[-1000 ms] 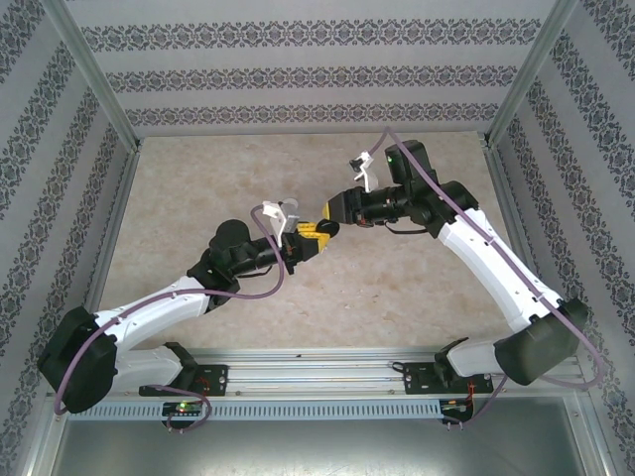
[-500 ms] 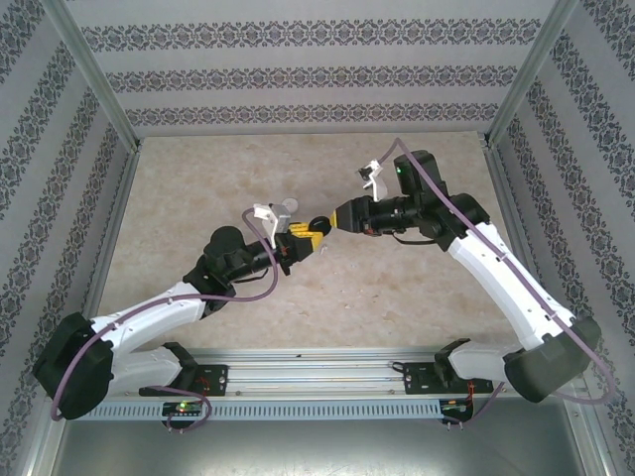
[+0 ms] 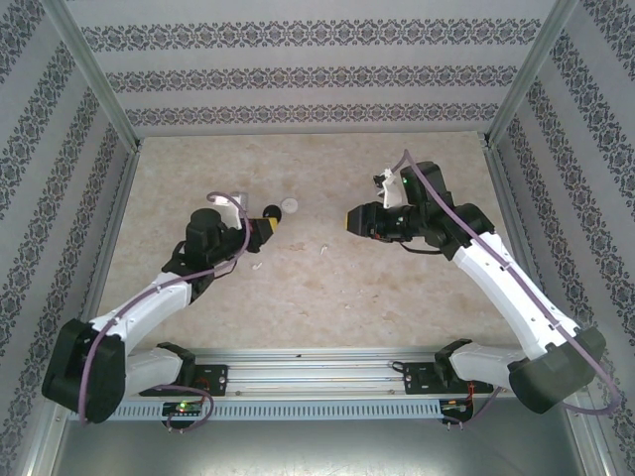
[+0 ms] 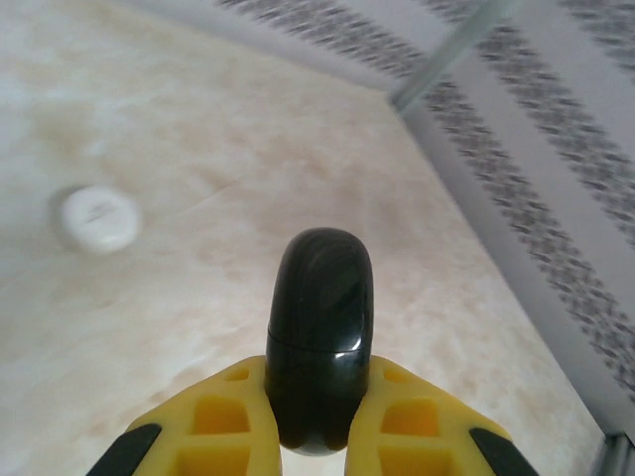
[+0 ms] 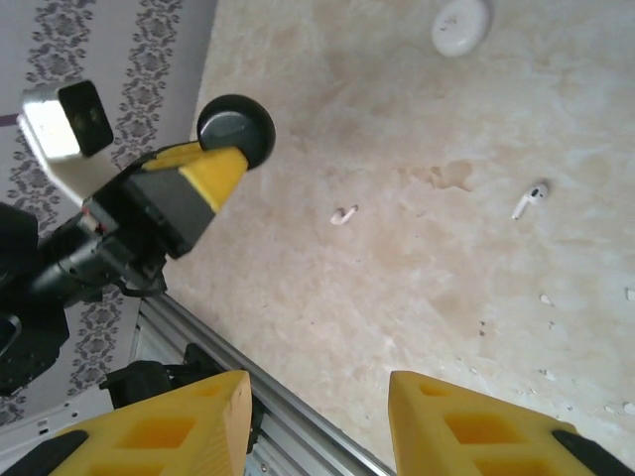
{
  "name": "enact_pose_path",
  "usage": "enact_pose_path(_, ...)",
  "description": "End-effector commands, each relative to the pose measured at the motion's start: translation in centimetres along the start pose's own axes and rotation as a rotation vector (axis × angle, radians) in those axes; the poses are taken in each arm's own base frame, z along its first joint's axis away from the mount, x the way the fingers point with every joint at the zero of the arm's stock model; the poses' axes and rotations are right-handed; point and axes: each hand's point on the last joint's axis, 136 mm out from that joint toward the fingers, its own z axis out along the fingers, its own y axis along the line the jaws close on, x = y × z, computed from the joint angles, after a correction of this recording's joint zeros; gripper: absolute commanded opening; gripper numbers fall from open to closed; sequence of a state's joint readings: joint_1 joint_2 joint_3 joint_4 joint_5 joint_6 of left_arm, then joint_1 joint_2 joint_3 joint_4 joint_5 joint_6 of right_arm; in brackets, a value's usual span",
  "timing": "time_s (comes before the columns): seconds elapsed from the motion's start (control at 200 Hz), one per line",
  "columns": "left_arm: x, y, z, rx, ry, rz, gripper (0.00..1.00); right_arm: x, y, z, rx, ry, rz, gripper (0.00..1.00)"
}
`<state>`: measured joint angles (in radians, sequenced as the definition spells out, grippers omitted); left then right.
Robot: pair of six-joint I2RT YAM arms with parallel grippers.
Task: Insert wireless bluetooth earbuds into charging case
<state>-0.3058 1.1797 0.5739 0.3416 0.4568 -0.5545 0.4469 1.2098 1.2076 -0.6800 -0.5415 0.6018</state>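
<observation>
Arms drawn apart; left pincer (image 4: 317,402) clamps glossy black rounded case (image 4: 319,297); right pincer (image 5: 316,397) spread

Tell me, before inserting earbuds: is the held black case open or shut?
Shut: black case in the left gripper shows only a thin seam.

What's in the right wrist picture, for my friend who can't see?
The left end effector grips a round black case over a beige table. Two tiny white earbuds and a white round case lie on it, with the open right end effector at the bottom.
</observation>
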Motion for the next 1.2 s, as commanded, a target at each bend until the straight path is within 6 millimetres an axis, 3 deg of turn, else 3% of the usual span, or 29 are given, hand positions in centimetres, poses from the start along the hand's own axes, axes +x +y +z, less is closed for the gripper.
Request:
enact_pose_path(0.0,2.2,3.9,-0.1,-0.067,0.079,-0.187,0.01,-0.1,-1.7,0.9,0.049,-0.001,0.062,0.41)
enact_pose_path(0.15,3.6,7.9,1.1,-0.113,0.145,-0.299,0.01,0.1,-2.5,2.1,0.062,0.024,0.088,0.41)
enact_pose_path(0.36,4.4,10.4,4.3,-0.11,0.245,-0.367,0.02,0.1,-3.1,4.0,0.079,0.062,0.102,0.41)
enact_pose_path(0.45,5.1,11.6,5.4,-0.136,0.283,-0.382,0.06,0.3,-3.4,4.7,0.089,0.085,0.101,0.41)
enact_pose_path(0.535,5.7,12.5,5.9,-0.166,0.312,-0.386,0.17,0.4,-3.7,5.4,0.097,0.102,0.102,0.42)
enact_pose_path(0.784,6.4,14.5,4.5,-0.308,0.373,-0.315,0.41,0.2,-4.3,7.0,0.108,0.144,0.101,0.42)
enact_pose_path(0.929,6.0,14.8,3.3,-0.359,0.4,-0.275,0.5,-0.5,-4.0,7.7,0.103,0.15,0.092,0.42)
enact_pose_path(1.044,4.5,14.7,2.3,-0.397,0.401,-0.195,0.52,-1.1,-3.9,8.1,0.103,0.152,0.08,0.42)
enact_pose_path(1.194,1.4,13.0,2.1,-0.363,0.395,-0.057,0.53,-1.6,-4.2,8.2,0.116,0.145,0.068,0.43)
